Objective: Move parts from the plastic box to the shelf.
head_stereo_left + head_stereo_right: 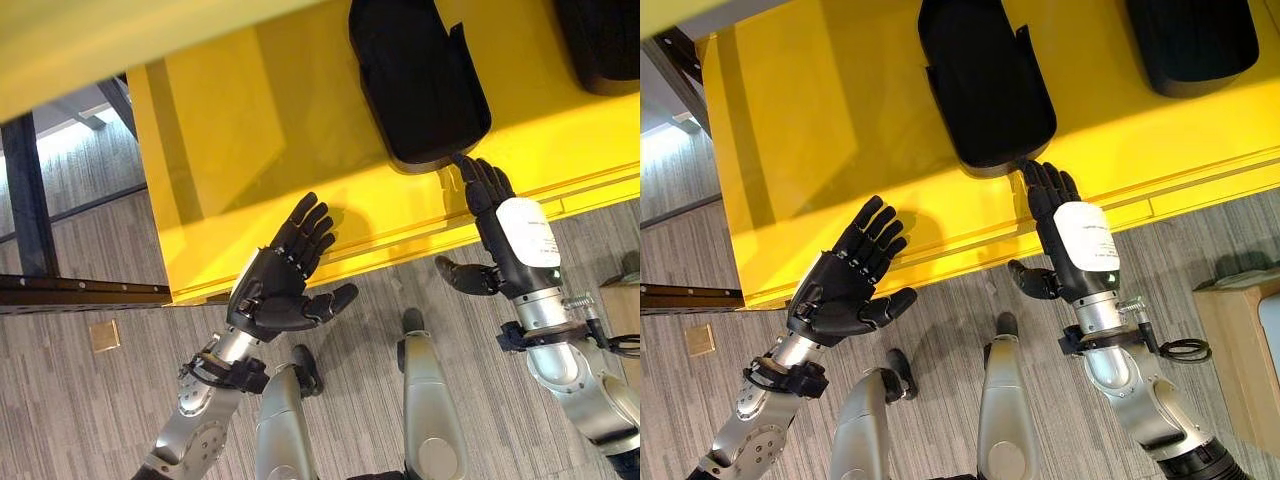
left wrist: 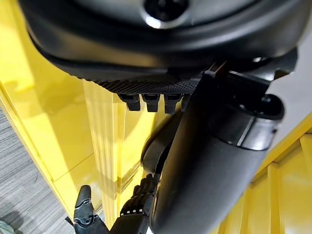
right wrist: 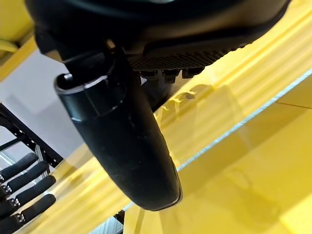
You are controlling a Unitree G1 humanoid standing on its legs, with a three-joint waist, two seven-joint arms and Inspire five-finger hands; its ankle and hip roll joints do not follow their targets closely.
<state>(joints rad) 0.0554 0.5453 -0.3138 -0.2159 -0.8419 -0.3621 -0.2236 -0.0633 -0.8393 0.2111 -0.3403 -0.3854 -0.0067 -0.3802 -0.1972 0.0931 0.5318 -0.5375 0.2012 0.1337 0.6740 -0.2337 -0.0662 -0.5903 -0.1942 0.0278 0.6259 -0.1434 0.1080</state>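
Here, a yellow shelf (image 1: 300, 120) seen from above, carrying a black part (image 1: 418, 80) on its far right portion, long axis running near to far, near rounded end close to the shelf's front lip. A second black part (image 1: 1192, 40) farther right on the same shelf. Right hand (image 1: 1072, 240) directly below the first part, straight released fingers (image 1: 1045, 185) pointing up at its near end, tips touching or just short of it, grasping nothing. Left hand (image 1: 280, 275) well apart to the left, palm inward, fingers spread and empty, over the shelf's front edge. Right hand clearly the nearer one. Probably the part already placed, with perhaps a final nudge inward, straight along its long axis.
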